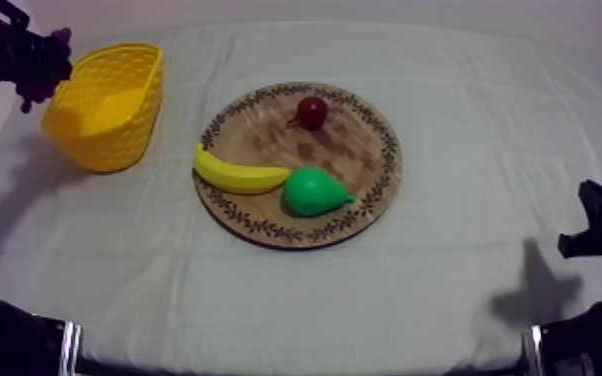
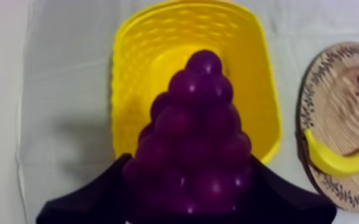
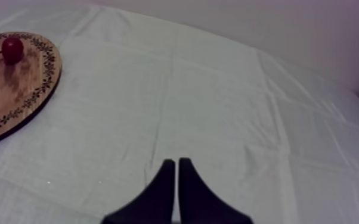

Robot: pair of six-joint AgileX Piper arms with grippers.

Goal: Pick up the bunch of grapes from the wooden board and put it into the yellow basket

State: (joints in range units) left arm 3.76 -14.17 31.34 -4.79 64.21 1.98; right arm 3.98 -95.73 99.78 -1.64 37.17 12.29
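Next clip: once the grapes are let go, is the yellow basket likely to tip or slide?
Probably light: the yellow basket looks like thin solid plastic, so it may shift on the cloth. Tipping seems unlikely: the bunch of grapes, held by the left gripper, hangs over its wide opening. Its walls may flex slightly.
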